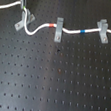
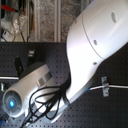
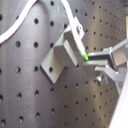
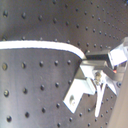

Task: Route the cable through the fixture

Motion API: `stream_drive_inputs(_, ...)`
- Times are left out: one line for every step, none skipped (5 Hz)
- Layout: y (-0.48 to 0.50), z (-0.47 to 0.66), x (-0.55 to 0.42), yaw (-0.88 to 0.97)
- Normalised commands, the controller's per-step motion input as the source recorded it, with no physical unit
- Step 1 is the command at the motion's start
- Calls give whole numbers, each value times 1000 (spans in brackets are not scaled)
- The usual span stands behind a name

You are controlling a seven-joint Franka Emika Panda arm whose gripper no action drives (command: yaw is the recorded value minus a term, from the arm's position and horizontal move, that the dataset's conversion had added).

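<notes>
The white cable (image 1: 70,31) runs across the far part of the board, with its red band (image 1: 52,26) and blue band (image 1: 81,31) on either side of the middle clip. The diagonal grey fixture (image 1: 22,21) stands at the first exterior view's far left. My gripper (image 1: 22,3) hangs just above and behind it, shut on the cable, which drops from the fingers past the prongs. In the first wrist view the fixture (image 3: 61,57) is right next to the gripper (image 3: 92,62), with the cable (image 3: 15,27) beside it. The second wrist view shows the cable (image 4: 40,45) reaching the gripper (image 4: 94,61) above the fixture (image 4: 79,92).
Two square-facing grey clips (image 1: 58,30) (image 1: 102,30) hold the cable further toward the first exterior view's right. The black perforated board (image 1: 53,81) extends toward the front. In the second exterior view the arm (image 2: 95,45) hides most of the scene; one clip (image 2: 104,86) shows.
</notes>
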Motion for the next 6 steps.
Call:
stream_drive_inputs(-18,34,-142,0)
stream_drive_inputs(0,99,3,0)
stream_drive_inputs(-43,160,-44,-49)
stream_drive_inputs(-21,158,23,-123)
stream_drive_inputs(4,148,-1,-111)
stream_drive_inputs(94,183,-43,-97)
